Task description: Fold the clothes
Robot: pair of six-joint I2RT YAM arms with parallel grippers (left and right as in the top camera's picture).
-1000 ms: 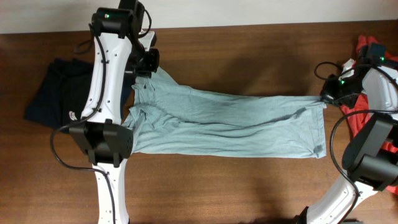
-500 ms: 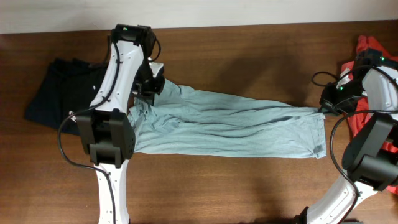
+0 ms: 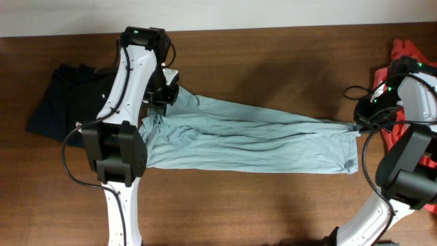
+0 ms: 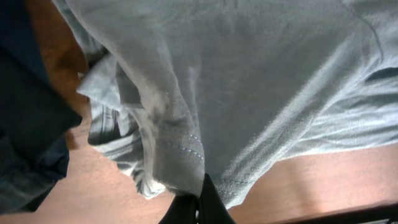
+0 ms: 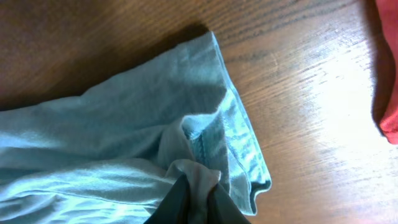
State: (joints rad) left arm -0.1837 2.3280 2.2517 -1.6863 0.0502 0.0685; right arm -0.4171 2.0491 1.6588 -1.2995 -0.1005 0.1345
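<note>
The grey-blue T-shirt [image 3: 252,140] lies stretched left to right across the table [image 3: 273,61], left claw [image 4: 199,204] clamped on its far-left end, right claw [image 5: 194,188] pinching its right hem.

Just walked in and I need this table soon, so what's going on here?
Two robot arms are handling a pale grey-blue T-shirt stretched out across the table. The left gripper pinches its left end and the right gripper pinches a corner at its right end. A navy shirt lies at the left and a red shirt at the right; neither is gripped.
</note>
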